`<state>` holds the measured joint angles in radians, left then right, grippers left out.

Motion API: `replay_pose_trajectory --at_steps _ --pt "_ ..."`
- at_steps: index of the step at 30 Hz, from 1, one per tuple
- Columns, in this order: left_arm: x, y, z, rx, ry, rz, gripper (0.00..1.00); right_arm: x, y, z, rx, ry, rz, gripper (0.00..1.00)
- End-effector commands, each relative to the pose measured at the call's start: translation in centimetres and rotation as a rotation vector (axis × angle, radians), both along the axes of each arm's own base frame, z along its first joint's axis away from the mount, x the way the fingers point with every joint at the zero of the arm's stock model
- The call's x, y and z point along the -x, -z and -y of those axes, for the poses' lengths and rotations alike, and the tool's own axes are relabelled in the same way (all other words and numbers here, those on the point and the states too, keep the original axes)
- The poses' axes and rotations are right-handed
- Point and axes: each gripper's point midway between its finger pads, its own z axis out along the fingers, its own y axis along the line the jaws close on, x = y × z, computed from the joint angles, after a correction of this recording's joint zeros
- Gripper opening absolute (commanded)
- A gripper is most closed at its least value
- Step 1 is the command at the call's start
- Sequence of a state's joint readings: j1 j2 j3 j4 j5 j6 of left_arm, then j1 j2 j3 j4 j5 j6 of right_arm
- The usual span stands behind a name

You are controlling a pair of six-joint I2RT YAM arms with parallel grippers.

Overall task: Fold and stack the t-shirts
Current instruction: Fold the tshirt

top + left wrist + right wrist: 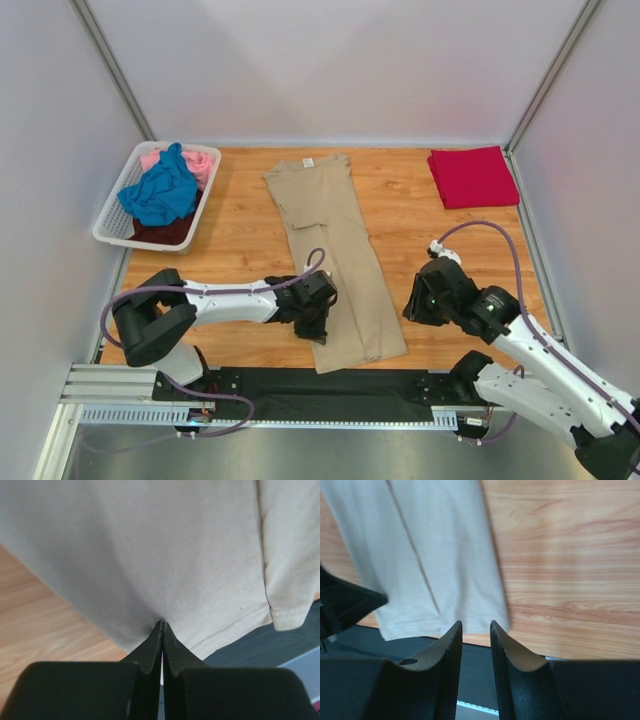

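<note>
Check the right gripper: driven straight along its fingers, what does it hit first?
Most likely the near hem of the long folded tan cloth t-shirt, just ahead of the right gripper. Depth is unclear; it could touch the black strip at the table edge first.

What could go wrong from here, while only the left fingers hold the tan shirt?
1. The left fingers are shut on one near corner of the tan shirt, while the right fingers are open near its other corner, gripping no cloth. Lifting now would probably skew the shirt and let its lengthwise folds fall open.
2. The near hem lies at the table edge, partly over the black strip; a pull toward the bases might drag it off.
</note>
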<state>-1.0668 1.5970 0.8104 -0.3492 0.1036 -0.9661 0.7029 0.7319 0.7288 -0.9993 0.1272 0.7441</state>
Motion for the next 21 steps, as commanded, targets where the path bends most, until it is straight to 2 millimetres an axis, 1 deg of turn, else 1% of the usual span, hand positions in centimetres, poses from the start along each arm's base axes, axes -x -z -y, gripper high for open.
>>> replay_pose_trajectory --at_steps 1,2,3,4,5,6,7,9,10,12,13,14,15,16,17,18,19,20,21 --pt "1.6 2.5 -9.1 -0.342 -0.059 0.004 0.00 -1.0 1.2 -2.4 -0.059 -0.016 -0.030 0.30" --pt "1.9 2.6 -10.5 -0.383 -0.076 0.008 0.00 -1.0 1.7 -2.5 -0.050 -0.018 -0.042 0.30" --pt "2.0 2.5 -11.0 -0.392 -0.085 0.011 0.00 -0.8 2.4 -2.5 -0.036 -0.017 -0.060 0.30" --pt "2.1 2.0 -11.5 -0.390 -0.095 0.022 0.00 -0.6 3.4 -2.3 -0.015 0.001 -0.090 0.30" --pt "2.0 1.7 -11.8 -0.392 -0.112 0.032 0.00 -0.3 4.0 -2.3 -0.013 0.001 -0.103 0.30" --pt "1.8 1.0 -11.5 -0.369 -0.118 0.047 0.00 -0.2 4.3 -2.6 -0.022 -0.002 -0.113 0.30" --pt "1.6 0.5 -11.3 -0.353 -0.122 0.057 0.07 0.0 4.8 -3.1 -0.043 -0.003 -0.118 0.30" --pt "0.9 -0.9 -9.6 -0.284 -0.103 0.085 0.09 0.5 5.0 -4.1 -0.076 -0.033 -0.121 0.31" --pt "-0.1 -2.2 -7.5 -0.194 -0.093 0.122 0.11 0.5 4.9 -4.8 -0.100 -0.043 -0.112 0.32" --pt "-0.2 -3.5 -4.8 -0.085 -0.045 0.122 0.12 1.2 5.6 -5.2 -0.095 -0.070 -0.131 0.33" --pt "-1.0 -4.8 -2.8 -0.009 -0.018 0.154 0.12 1.2 5.8 -5.6 -0.104 -0.074 -0.132 0.34" --pt "-1.2 -5.3 -1.8 0.025 -0.003 0.152 0.12 1.7 6.4 -5.7 -0.100 -0.089 -0.140 0.34" --pt "-1.2 -5.4 -1.0 0.041 0.016 0.144 0.12 1.9 6.8 -5.8 -0.104 -0.092 -0.143 0.35" --pt "-1.8 -6.4 0.4 0.081 0.033 0.166 0.12 2.3 6.6 -6.7 -0.150 -0.117 -0.152 0.35" --pt "-1.7 -6.6 1.1 0.102 0.055 0.154 0.12 3.1 7.6 -6.7 -0.154 -0.118 -0.180 0.36" --pt "-1.6 -6.2 1.8 0.107 0.074 0.143 0.12 3.3 7.8 -6.9 -0.170 -0.124 -0.185 0.36" --pt "-1.9 -6.6 2.9 0.144 0.089 0.149 0.12 3.5 8.1 -7.3 -0.190 -0.131 -0.188 0.36" --pt "-1.6 -6.5 3.4 0.155 0.102 0.129 0.12 3.8 8.4 -7.3 -0.191 -0.131 -0.195 0.36" --pt "-1.5 -5.3 3.5 0.128 0.103 0.102 0.12 4.2 9.0 -7.1 -0.191 -0.129 -0.205 0.36"
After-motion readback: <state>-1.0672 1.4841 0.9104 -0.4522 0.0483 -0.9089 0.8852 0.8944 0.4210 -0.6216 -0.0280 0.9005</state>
